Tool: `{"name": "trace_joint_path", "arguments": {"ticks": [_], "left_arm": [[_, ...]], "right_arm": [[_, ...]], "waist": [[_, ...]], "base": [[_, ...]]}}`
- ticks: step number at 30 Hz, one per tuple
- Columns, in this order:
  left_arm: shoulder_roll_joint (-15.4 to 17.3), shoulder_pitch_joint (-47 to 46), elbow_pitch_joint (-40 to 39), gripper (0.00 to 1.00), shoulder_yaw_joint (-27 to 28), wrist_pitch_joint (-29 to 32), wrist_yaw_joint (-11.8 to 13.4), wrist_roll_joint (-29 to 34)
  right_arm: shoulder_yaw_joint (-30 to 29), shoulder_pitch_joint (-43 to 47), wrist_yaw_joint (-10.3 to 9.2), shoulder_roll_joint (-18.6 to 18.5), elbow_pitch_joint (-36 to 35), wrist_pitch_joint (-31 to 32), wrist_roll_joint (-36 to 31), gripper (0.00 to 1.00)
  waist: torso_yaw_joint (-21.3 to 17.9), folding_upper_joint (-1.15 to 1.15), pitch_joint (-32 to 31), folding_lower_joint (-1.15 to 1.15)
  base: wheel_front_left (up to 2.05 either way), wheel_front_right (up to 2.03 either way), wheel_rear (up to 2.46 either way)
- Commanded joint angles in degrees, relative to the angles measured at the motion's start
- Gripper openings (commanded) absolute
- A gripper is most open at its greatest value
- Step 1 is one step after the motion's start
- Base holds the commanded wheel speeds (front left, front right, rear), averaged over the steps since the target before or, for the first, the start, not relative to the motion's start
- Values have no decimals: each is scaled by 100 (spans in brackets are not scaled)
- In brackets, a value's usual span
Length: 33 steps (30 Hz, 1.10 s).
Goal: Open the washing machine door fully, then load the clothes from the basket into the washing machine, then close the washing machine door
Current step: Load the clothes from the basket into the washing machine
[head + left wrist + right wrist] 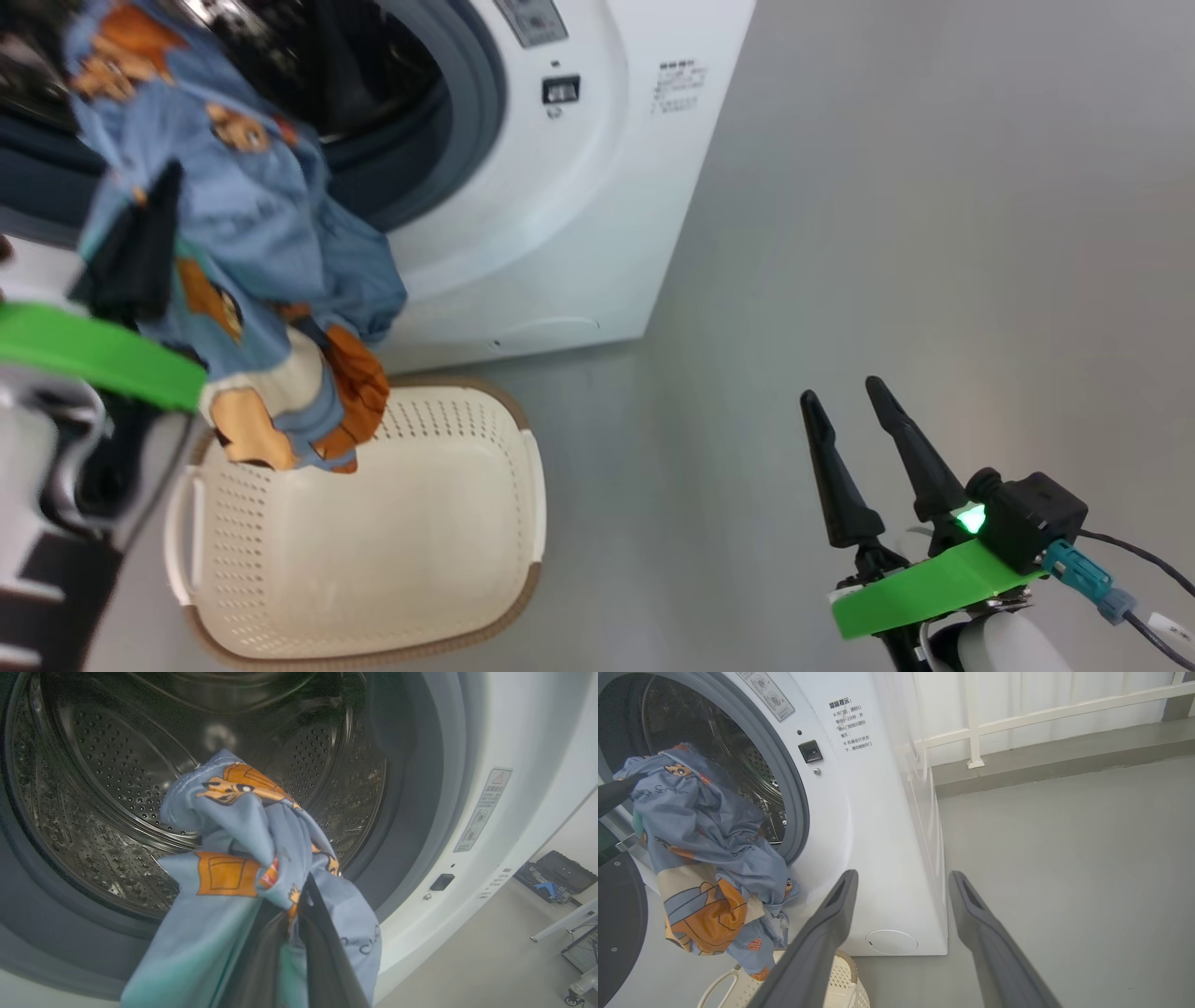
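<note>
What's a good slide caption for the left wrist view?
Left gripper holds the clothes before the steel drum of the washing machine.

washing machine (579, 187) 1 | basket (534, 485) 1 | clothes (252, 215) 1 | tools 2: left tool (293, 900), right tool (842, 390)

On the white front of the washing machine (878, 826), up and left of the right tool (902, 873), a block of black Chinese print (850, 723) opens with the heading 温馨提示. The lines under it are too small to read surely. Right of the left tool (299, 896), a grey sticker (483, 809) beside the drum opening bears a warning triangle above text too fine to read.
</note>
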Motion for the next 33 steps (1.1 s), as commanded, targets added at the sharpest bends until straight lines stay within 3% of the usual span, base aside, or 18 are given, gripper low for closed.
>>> {"name": "trace_joint_path", "arguments": {"ticks": [1, 12, 21, 27, 33], "left_arm": [[311, -375, -20, 0, 194, -5, -34, -19], [1037, -1626, 427, 0, -240, -68, -45, -93], [1496, -2408, 649, 0, -396, -60, -45, -80], [1510, -2981, 669, 0, -7, -555, -21, 41], [1358, -2995, 303, 0, 830, -697, -21, 275]], "right_arm": [[184, -85, 26, -38, -200, -46, -47, 100], [494, 107, 26, -38, -816, -46, 29, 100], [819, 275, 26, -38, -1125, -46, 180, 100], [895, 409, 26, -38, -1224, -46, 246, 100], [912, 402, 26, -38, -1234, -46, 271, 100]], "waist": [[-267, 0, 469, 0], [-854, 0, 1501, 0], [-1321, 0, 1907, 0], [-1510, 0, 2012, 0], [-1498, 0, 2020, 0]], "base": [[0, 0, 0], [0, 0, 0], [0, 0, 0], [0, 0, 0], [0, 0, 0]]}}
